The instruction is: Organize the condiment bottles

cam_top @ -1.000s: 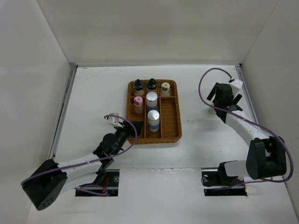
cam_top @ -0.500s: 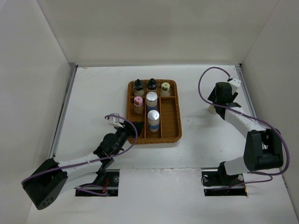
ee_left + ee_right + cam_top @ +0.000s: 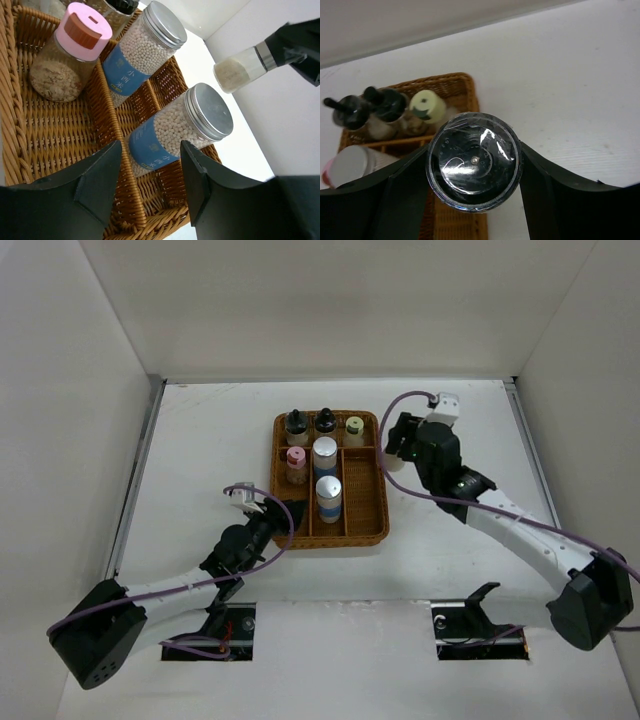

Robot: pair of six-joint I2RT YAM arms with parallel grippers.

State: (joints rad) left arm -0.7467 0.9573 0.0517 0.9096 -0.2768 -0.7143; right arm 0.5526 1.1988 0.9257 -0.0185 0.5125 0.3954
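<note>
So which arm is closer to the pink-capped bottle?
Left. The left gripper sits just in front of the pink-capped bottle; the right gripper is across the tray, holding a shaker.

The tray (image 3: 365, 502) is brown woven wicker on a white bench (image 3: 200, 460). The blue-labelled bottles (image 3: 145, 55) show white beads and silver caps. The pink-capped bottle (image 3: 70, 50) has a brown centre to its lid over tan grains, the black-topped bottles (image 3: 296, 422) stand by a pale yellow-capped bottle (image 3: 354, 426), and the shaker (image 3: 237, 72) has off-white powder under a silver collar. The left tool (image 3: 150, 150) and right tool (image 3: 472, 175) are black, with purple cables (image 3: 470, 505).
</note>
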